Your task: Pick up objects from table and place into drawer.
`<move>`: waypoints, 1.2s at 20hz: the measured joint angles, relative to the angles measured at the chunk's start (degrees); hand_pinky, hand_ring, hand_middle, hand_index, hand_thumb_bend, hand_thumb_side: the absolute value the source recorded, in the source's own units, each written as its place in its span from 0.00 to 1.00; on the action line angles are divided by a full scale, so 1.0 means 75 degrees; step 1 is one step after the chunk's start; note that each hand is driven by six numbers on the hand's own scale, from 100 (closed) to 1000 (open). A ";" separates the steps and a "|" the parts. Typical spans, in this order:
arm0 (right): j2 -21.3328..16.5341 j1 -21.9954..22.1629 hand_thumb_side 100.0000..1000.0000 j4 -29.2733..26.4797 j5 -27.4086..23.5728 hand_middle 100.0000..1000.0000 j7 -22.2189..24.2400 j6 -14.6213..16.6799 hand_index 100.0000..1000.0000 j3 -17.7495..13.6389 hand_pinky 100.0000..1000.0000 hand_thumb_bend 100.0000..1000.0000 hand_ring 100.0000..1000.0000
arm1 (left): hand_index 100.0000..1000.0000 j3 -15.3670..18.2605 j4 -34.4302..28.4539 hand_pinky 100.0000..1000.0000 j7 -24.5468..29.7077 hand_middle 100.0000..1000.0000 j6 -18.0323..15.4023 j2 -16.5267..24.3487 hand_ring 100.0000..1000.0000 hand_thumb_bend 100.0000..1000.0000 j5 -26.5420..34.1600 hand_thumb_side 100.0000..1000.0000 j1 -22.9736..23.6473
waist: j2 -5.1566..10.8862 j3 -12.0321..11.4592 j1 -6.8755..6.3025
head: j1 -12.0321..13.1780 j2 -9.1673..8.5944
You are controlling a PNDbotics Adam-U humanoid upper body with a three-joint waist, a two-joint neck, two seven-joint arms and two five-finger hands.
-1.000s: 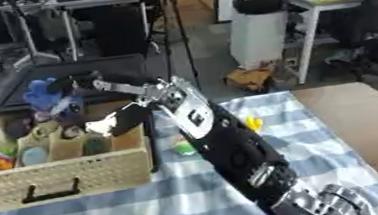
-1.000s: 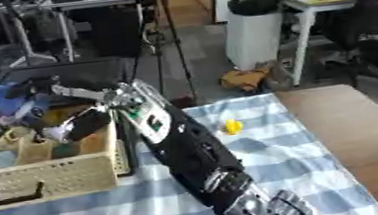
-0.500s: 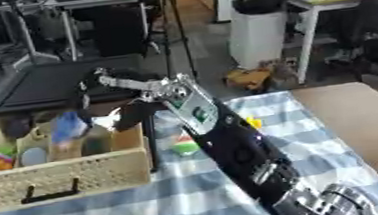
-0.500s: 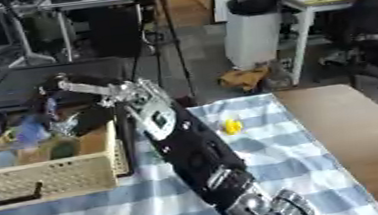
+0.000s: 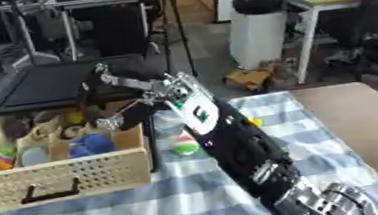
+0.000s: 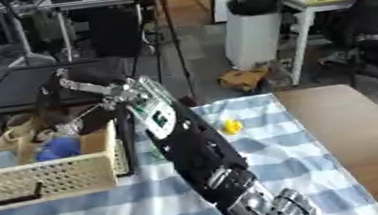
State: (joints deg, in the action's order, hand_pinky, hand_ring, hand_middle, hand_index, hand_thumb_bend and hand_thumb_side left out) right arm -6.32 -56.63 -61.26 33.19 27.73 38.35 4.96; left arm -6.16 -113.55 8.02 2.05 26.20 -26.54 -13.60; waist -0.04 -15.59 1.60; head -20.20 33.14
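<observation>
Right hand (image 5: 125, 98) released, fingers spread over drawer (image 5: 59, 178). Green-pink ball (image 5: 184, 145) at drawer's 3 o'clock on bench (image 5: 334, 114): probably light, rolls; wrap around middle. Yellow toy (image 6: 232, 126) likely soft.

A wooden table (image 5: 366, 126) carries a blue-and-white checked cloth (image 5: 133, 208) over most of its top, with bare wood showing along the right side. On the cloth sits a pale perforated drawer (image 5: 59, 179) at the left, a green-and-red ball (image 5: 184, 145) just beside it, and a small yellow toy (image 6: 232, 126) further right.
</observation>
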 measured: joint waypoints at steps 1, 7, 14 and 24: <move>-0.0002 0.0003 0.12 -0.0018 0.0005 0.28 -0.0031 0.0012 0.63 -0.0019 0.87 0.00 0.57 | 0.61 -0.0001 0.0000 0.00 0.0009 0.00 -0.0003 0.0000 0.00 0.11 -0.0004 1.00 0.0002 | 0.0002 0.0012 0.0005 | 0.0002 0.0000; -0.0257 0.0154 0.14 -0.0444 -0.0010 0.30 -0.0407 -0.0216 0.65 -0.0304 0.84 0.00 0.55 | 0.60 -0.0070 0.0000 0.00 0.0258 0.00 -0.0116 0.0145 0.00 0.09 -0.0055 1.00 0.0051 | 0.0069 0.0167 0.0048 | 0.0074 0.0037; -0.0916 0.0699 0.17 -0.0998 -0.0140 0.44 -0.0769 -0.0666 0.70 -0.0586 0.84 0.00 0.60 | 0.59 -0.0410 0.0000 0.00 0.0710 0.00 -0.0499 0.0768 0.00 0.02 0.0292 1.00 0.0219 | 0.0114 0.0338 0.0079 | 0.0217 0.0138; -0.1293 0.1283 0.16 -0.1412 -0.0465 0.47 -0.0673 -0.1261 0.71 -0.1057 0.84 0.00 0.63 | 0.59 -0.1355 0.0000 0.24 0.2448 0.25 -0.0804 0.1472 0.11 0.00 0.2998 1.00 0.0241 | 0.0145 0.0553 0.0125 | 0.0398 0.0203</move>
State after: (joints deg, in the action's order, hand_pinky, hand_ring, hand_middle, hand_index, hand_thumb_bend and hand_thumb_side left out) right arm -16.01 -47.01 -71.85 29.70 22.68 28.90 -2.97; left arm -16.32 -113.55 26.38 -3.97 37.23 -4.06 -11.79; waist 1.05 -11.44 2.54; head -17.22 34.66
